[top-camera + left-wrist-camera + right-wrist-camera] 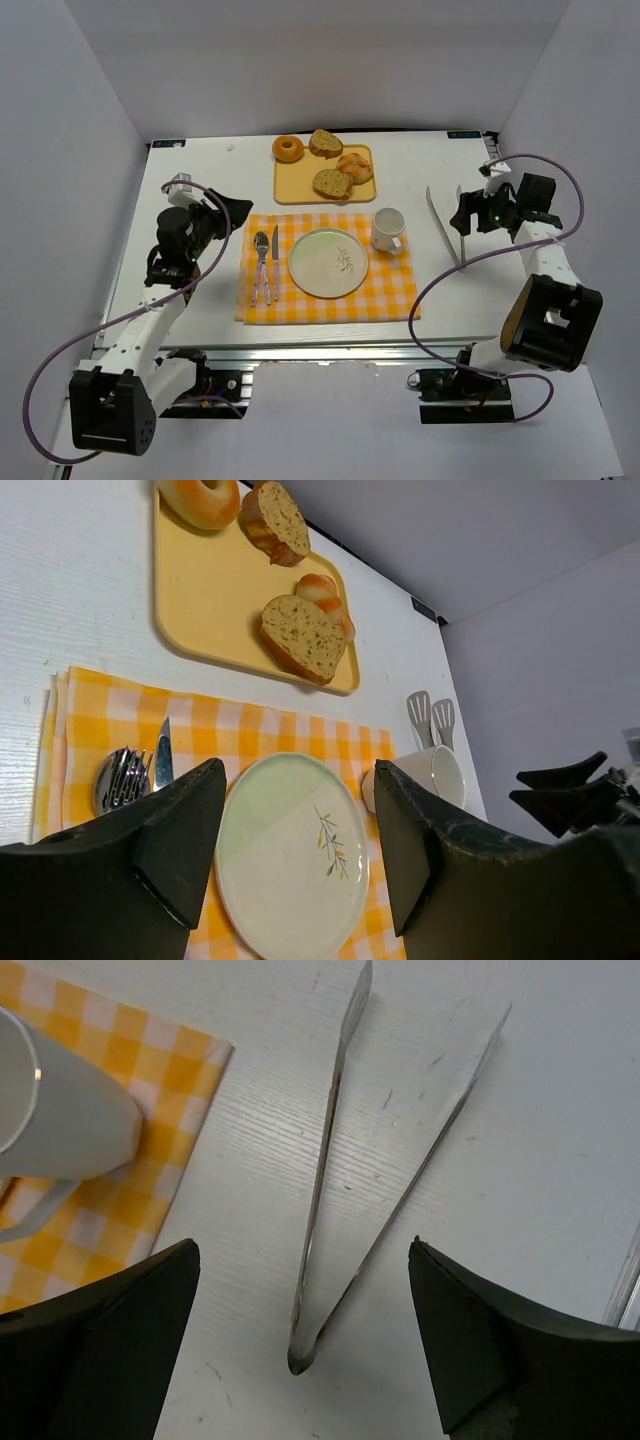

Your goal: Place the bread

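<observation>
The bread (288, 149), a small golden ring with a centre hole, lies at the far left corner of the yellow tray (300, 190); the left wrist view shows the bread (200, 498) at its top edge. A pale green plate (328, 263) rests on the checked cloth (390, 290). My left gripper (228, 215) hovers open left of the cloth, its fingers framing the plate (292, 852). Over by the table's right side, my right gripper (462, 218) is open above the hinge end of metal tongs (340, 1210). Neither gripper holds anything.
Two bread slices (325, 143) (332, 184) and a pale knotted roll (355, 166) share the tray. A white mug (388, 230) stands right of the plate. A fork and knife (265, 262) lie on the cloth's left part. White walls enclose the table.
</observation>
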`<state>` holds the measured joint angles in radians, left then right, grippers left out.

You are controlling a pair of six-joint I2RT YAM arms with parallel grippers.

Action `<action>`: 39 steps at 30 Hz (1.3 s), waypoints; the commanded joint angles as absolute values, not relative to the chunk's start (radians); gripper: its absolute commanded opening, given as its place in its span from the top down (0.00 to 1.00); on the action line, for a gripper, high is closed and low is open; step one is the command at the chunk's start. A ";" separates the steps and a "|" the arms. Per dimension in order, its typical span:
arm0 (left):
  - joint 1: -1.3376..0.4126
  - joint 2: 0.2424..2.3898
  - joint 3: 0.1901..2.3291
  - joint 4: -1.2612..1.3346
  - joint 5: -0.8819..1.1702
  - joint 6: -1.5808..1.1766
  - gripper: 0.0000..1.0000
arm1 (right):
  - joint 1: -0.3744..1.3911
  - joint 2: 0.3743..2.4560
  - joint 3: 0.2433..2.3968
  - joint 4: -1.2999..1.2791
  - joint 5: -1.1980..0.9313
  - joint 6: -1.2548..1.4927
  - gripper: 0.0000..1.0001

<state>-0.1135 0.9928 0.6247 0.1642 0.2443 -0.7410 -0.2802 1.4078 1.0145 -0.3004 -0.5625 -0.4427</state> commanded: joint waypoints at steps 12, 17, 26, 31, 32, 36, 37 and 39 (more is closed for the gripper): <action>-0.118 0.982 0.604 0.221 0.264 -0.759 0.29 | -0.210 1.554 0.949 -0.215 -0.206 -0.359 0.11; -0.118 0.991 0.620 0.210 0.265 -0.749 0.29 | -0.192 1.673 0.991 -0.181 -0.122 -0.337 0.11; -0.117 0.954 0.588 0.204 0.245 -0.759 0.29 | -0.147 1.801 1.051 -0.175 -0.110 -0.341 0.12; -0.118 0.956 0.600 0.189 0.245 -0.750 0.29 | -0.133 1.853 1.074 -0.175 -0.109 -0.318 0.21; -0.118 0.956 0.604 0.186 0.245 -0.746 0.29 | -0.133 1.861 1.081 -0.187 -0.124 -0.321 0.28; -0.117 0.956 0.607 0.176 0.244 -0.738 0.29 | -0.133 1.864 1.080 -0.216 -0.153 -0.351 0.52; -0.118 0.956 0.606 0.176 0.244 -0.738 0.29 | -0.133 1.850 1.075 -0.216 -0.159 -0.370 0.56; -0.118 0.951 0.598 0.178 0.242 -0.741 0.29 | -0.133 1.806 1.062 -0.215 -0.179 -0.390 0.73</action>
